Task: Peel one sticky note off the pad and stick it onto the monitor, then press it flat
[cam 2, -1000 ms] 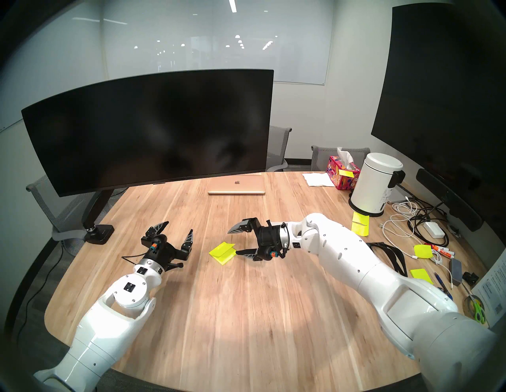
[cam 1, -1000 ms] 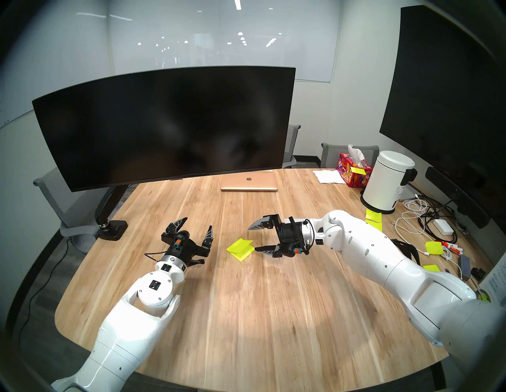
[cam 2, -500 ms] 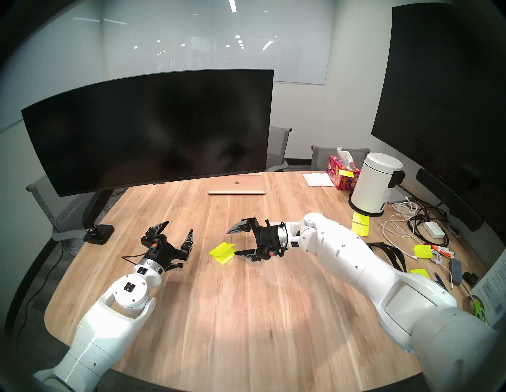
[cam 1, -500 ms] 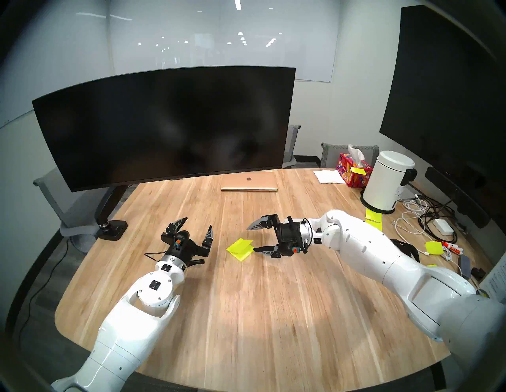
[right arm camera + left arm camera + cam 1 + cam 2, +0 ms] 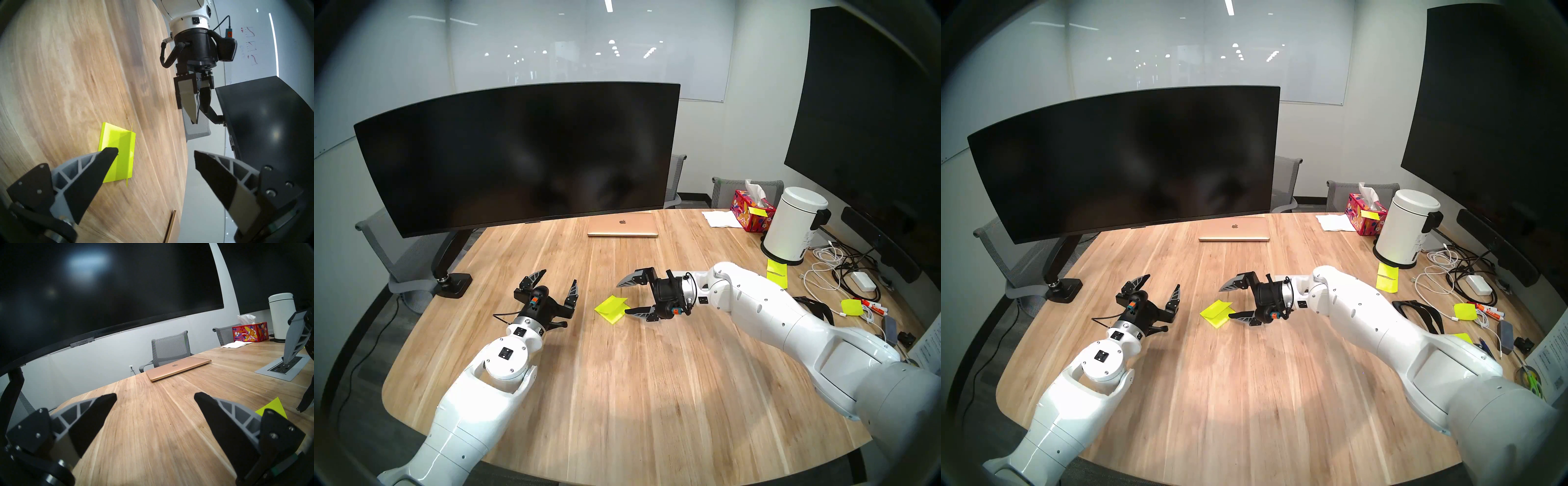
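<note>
The neon yellow-green pad lies on the wooden table between my two grippers. It also shows in the head stereo right view and the right wrist view. Its top sticky note is bent up along the pad's far side. My right gripper is open and turned on its side. Its lower fingertip is at the pad's right edge, and I cannot tell whether it touches. My left gripper is open and empty, to the left of the pad. The curved black monitor stands behind on its arm.
A closed gold laptop lies below the monitor's right end. At the right stand a tissue box, a white bin, cables and loose yellow notes. A large wall screen hangs at the far right. A socket panel is set into the table.
My right arm has moved a little to the left, bringing its open gripper closer to the pad. The left arm and the pad have not moved.
</note>
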Tool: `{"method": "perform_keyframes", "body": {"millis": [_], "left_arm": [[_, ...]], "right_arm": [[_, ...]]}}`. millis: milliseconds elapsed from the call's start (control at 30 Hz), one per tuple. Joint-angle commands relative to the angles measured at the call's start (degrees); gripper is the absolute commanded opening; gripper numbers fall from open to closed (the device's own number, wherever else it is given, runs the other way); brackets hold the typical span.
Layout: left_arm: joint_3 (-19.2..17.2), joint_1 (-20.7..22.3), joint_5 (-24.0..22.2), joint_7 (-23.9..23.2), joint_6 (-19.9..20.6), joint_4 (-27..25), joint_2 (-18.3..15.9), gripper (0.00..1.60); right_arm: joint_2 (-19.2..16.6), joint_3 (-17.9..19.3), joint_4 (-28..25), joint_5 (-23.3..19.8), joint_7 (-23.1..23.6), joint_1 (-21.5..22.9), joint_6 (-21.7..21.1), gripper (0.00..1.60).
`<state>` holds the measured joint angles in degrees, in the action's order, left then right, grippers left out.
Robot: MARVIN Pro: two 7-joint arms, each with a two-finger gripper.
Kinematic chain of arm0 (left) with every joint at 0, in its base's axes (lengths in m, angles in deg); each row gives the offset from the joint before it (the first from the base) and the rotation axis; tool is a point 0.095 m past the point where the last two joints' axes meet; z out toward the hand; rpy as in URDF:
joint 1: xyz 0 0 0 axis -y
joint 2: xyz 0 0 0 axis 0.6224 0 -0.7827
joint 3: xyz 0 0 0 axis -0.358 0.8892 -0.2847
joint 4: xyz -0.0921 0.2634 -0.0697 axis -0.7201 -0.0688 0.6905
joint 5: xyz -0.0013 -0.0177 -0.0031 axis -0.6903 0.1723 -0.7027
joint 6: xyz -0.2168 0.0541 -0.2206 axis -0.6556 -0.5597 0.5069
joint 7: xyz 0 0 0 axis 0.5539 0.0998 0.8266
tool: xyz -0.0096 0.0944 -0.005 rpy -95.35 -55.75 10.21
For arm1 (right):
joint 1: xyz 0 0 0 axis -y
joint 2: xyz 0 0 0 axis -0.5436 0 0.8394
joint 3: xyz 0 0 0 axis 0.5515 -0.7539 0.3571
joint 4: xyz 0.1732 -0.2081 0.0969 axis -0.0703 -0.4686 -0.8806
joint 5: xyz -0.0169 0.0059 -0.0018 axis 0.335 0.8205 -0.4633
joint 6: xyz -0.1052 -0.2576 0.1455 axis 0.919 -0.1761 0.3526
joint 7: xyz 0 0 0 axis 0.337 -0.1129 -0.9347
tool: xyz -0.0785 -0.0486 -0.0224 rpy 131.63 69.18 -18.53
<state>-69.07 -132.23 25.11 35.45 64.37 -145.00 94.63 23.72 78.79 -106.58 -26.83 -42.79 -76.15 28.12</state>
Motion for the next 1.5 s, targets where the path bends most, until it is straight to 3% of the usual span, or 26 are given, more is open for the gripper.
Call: {"method": "perform_keyframes", "body": {"millis": [0, 967, 1467], "left_arm": [[-0.04, 0.14, 0.08, 0.02, -0.15, -0.97, -0.06, 1.6], [-0.05, 0.13, 0.09, 0.02, -0.14, -0.98, -0.06, 1.6], [-0.05, 0.15, 0.09, 0.0, -0.16, -0.95, -0.04, 1.6]], "right_arm": [[1.65, -0.14, 0.69, -0.27, -2.09, 2.07, -0.07, 1.6], [3.78, -4.9, 6.88, 1.54, -8.9, 4.27, -0.07, 1.6], [8.02, -6.99, 14.07, 2.73, -11.98, 6.29, -0.07, 1.6]]}}
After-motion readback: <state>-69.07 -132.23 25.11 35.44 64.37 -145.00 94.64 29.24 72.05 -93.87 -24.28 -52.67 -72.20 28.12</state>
